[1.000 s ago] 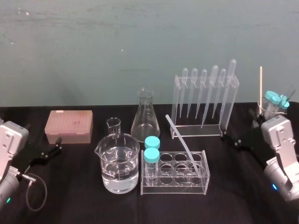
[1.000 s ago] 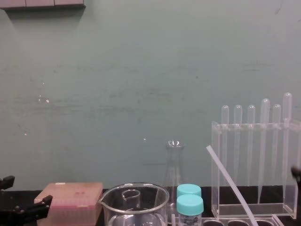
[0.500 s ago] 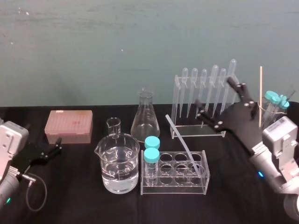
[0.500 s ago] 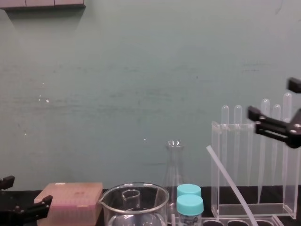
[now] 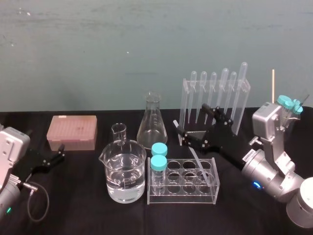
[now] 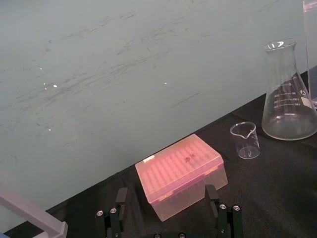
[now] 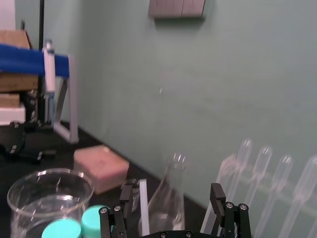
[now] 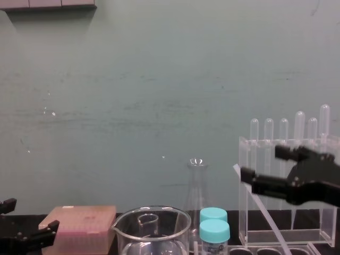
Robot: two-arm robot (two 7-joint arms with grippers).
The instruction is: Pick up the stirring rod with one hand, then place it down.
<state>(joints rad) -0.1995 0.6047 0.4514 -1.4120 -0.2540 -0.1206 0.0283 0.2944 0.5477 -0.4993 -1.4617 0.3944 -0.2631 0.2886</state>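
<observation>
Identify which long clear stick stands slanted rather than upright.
The stirring rod, leaning in the low tube rack by the open right gripper; the bulb-topped pipettes hang upright in the tall rack. The left gripper sits parked.

I'm seeing the stirring rod [image 8: 268,222] showing frosted and smooth, the table [image 5: 78,205] lying under matt black covering, the beaker [image 5: 126,169] gleaming glossy.

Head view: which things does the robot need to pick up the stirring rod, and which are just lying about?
For the job:
stirring rod, leaning in the tube rack
right gripper, open around its upper end

Just lying about:
water beaker, flask, pink box, pipettes, blue-capped vials, small beaker
left gripper, parked at the left
</observation>
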